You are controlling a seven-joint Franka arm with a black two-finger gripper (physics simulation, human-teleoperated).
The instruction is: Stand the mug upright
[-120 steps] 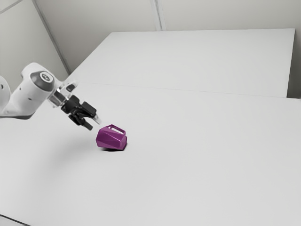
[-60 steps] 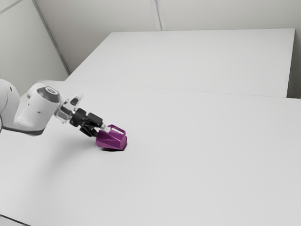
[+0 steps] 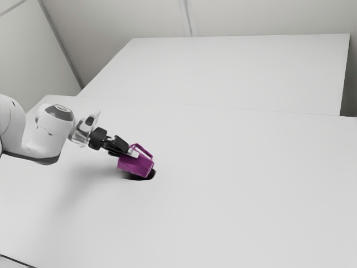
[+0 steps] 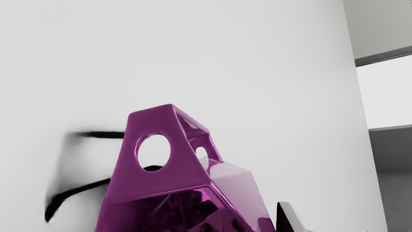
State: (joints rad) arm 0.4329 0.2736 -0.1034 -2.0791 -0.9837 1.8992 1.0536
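One purple, glossy, faceted mug (image 3: 135,166), its looped handle (image 3: 146,149) uppermost, leans with its mouth toward the arm and its base sloping down toward the exterior view's right. Not upright, so task incomplete. Done, as far as I can judge: a hold on the mug, mouth end up off the surface. Black two-finger gripper (image 3: 133,153) stands narrow at the mouth end, apparently closed on the mug's wall, pale outer fingertip near the handle, the other presumably inside. Whether the base edge touches down, cannot tell; dark shadow (image 3: 152,174) pools beneath it. Left to do, by my reading: swing the mouth skyward, seat the base flat, let go. A slip at the wall would likely drop it back on its side. Surface: smooth, matte white bench (image 3: 240,167), spreading all around the mug, with a faint seam crossing well beyond it. Thin dark line (image 3: 17,261) runs across the corner on the near side of the mug, toward the exterior view's left. Room: plain pale-grey walls (image 3: 111,17) behind the mug, a light vertical strip (image 3: 187,17) on them. Wrist view adds a bright white patch (image 4: 386,96) past the bench's edge, well apart from the mug.
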